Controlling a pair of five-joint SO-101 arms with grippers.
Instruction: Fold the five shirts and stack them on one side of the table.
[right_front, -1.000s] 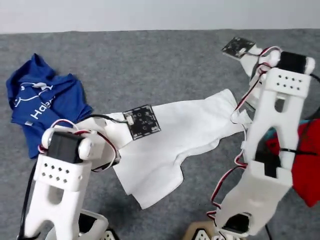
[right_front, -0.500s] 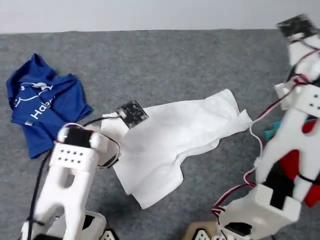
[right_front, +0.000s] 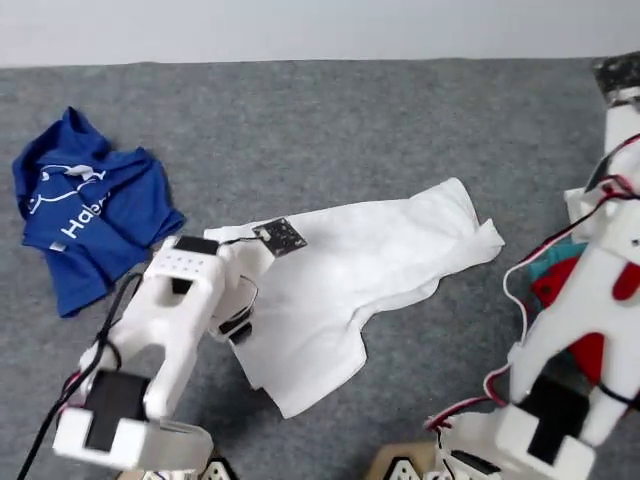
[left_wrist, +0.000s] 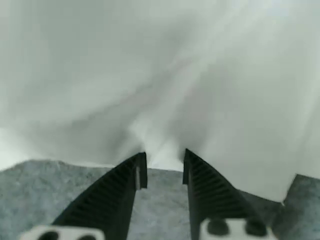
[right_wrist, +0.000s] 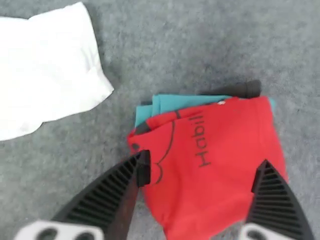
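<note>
A white shirt (right_front: 350, 270) lies spread and creased in the middle of the grey table. My left arm (right_front: 175, 300) bends over the shirt's left edge. There my left gripper (left_wrist: 162, 167) is open by a narrow gap, its tips on the puckered hem of the white shirt (left_wrist: 165, 75). A crumpled blue shirt (right_front: 85, 205) lies at the far left. At the right edge a folded red shirt (right_wrist: 215, 165) rests on a teal shirt (right_wrist: 175, 102). My right gripper (right_wrist: 200, 175) hovers wide open above the red one, holding nothing.
The right arm (right_front: 590, 300) stands tall over the red and teal stack (right_front: 560, 290). A dark cloth corner (right_wrist: 245, 89) pokes out behind the stack. Bare grey table (right_front: 300, 130) stretches behind the white shirt.
The left arm has tipped forward and down onto the white shirt's left edge. The right arm has swung away from the white shirt's sleeve to above the red stack.
</note>
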